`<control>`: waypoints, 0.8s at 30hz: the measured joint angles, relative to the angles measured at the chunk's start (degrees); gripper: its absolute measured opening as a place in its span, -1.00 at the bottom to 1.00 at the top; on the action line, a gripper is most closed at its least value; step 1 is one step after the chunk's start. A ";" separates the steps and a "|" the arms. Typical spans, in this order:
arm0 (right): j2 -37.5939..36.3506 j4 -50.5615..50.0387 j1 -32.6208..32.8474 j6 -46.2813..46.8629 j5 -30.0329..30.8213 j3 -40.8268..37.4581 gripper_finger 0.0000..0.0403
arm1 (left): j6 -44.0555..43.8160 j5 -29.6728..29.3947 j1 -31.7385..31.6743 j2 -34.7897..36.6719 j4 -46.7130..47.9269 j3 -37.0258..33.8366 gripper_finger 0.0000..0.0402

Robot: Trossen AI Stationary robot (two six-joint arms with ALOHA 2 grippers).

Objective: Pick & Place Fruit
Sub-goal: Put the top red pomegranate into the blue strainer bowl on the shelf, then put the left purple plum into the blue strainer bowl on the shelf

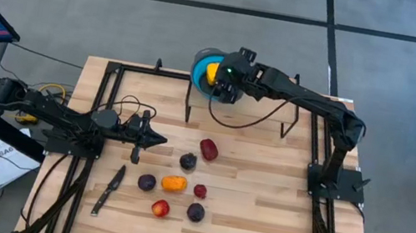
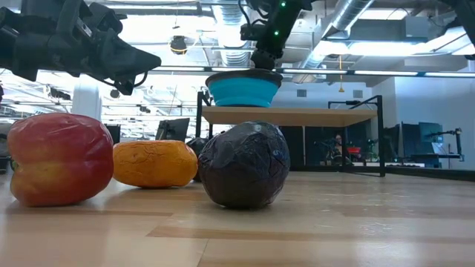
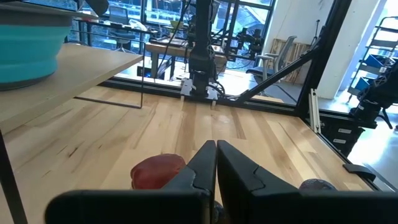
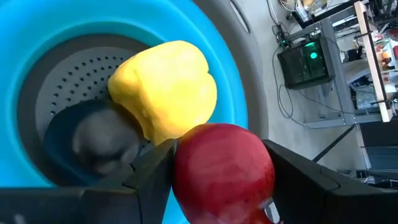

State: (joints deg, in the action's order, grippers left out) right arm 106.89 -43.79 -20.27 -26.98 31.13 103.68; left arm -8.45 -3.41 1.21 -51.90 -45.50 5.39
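A blue bowl (image 1: 202, 65) stands on a raised wooden shelf at the table's far edge; in the right wrist view it holds a yellow fruit (image 4: 165, 93) and a dark piece (image 4: 102, 142). My right gripper (image 1: 227, 83) hovers over the bowl, shut on a red fruit (image 4: 224, 165). On the table lie a red fruit (image 1: 208, 149), purple ones (image 1: 188, 161) (image 1: 146, 182) (image 1: 195, 212), an orange one (image 1: 173, 183), a small red one (image 1: 200, 190) and a red-and-yellow one (image 1: 160, 208). My left gripper (image 1: 158, 140) is shut, level, left of the red fruit (image 3: 158, 171). My right gripper pinches the red fruit between its two fingers, one finger (image 4: 152, 171) on each side of its rounded body (image 4: 186, 168). It comes from above, pointing down into the blue bowl (image 4: 239, 93). The fruit hangs over the bowl's inside, beside the yellow fruit.
A dark knife (image 1: 109, 189) lies on the table's near left part. The shelf's black legs (image 1: 188, 96) stand at the far edge, and black frame rails (image 1: 103, 107) run along the table's left and right sides. Bare wood lies on the right near part.
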 joint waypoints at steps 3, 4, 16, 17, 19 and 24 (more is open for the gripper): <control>-0.02 0.02 -0.27 0.56 -1.29 0.00 0.15 | -0.01 0.18 0.00 -0.01 0.00 0.00 -0.96; -0.02 0.00 -0.47 0.91 -1.58 0.00 0.16 | 0.00 0.18 0.00 -0.01 0.00 0.00 -0.96; -0.02 0.42 -1.98 2.14 -3.15 -0.02 0.34 | -0.02 0.14 0.00 0.00 0.00 0.00 -0.96; -0.02 0.86 -1.99 2.14 -2.92 -0.02 0.34 | -0.02 0.14 0.00 -0.01 0.00 0.00 -0.96; -0.71 0.94 -1.97 2.14 -2.78 -0.11 0.34 | -0.02 0.14 0.00 0.00 0.00 0.00 -0.96; -3.99 0.76 0.26 4.96 -2.55 -0.07 0.34 | -0.85 0.07 0.02 0.00 0.00 0.00 -0.96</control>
State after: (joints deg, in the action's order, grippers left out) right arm 102.90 -43.03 -20.01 -22.03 28.58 103.61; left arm -9.30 -3.33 1.23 -51.90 -45.50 5.39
